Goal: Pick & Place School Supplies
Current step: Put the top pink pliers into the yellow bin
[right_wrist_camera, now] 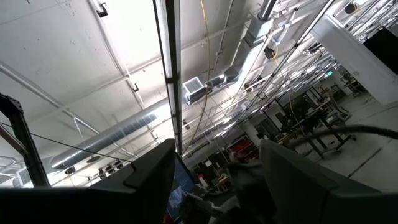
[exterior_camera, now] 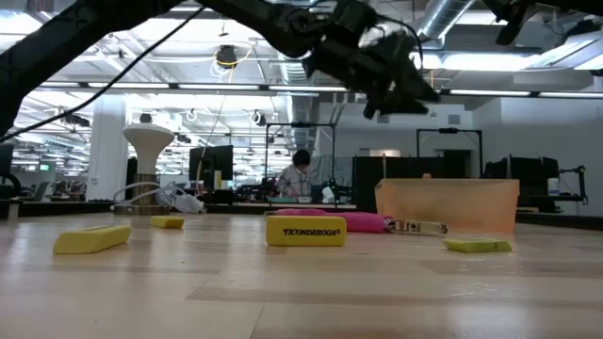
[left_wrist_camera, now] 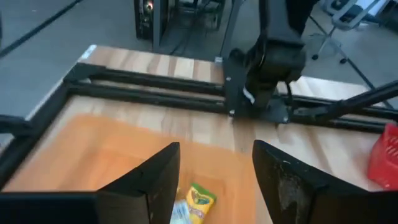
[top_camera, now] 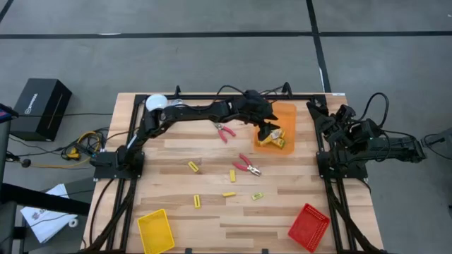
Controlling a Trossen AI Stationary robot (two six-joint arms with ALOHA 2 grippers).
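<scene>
My left gripper (top_camera: 268, 131) hangs over the orange tray (top_camera: 288, 115) at the back right of the table. In the left wrist view its fingers (left_wrist_camera: 149, 186) stand open with nothing between them, and a yellow labelled pack (left_wrist_camera: 198, 203) lies in the tray below. Other yellow pieces (top_camera: 278, 138) lie in the tray too. Loose yellow blocks (top_camera: 193, 166) (top_camera: 232, 175) (top_camera: 197, 201) are scattered mid-table, one marked TICONDEROGA (exterior_camera: 305, 231). Two red-handled tools (top_camera: 226, 131) (top_camera: 247, 166) lie on the wood. My right gripper (right_wrist_camera: 217, 180) is open, pointing at the ceiling.
A yellow tray (top_camera: 156, 231) and a red tray (top_camera: 308, 226) stand at the front edge. A white round cup-like object (top_camera: 155, 103) sits at the back left corner. The right arm (top_camera: 353, 137) is folded over its base at the right edge. A person sits in the room beyond.
</scene>
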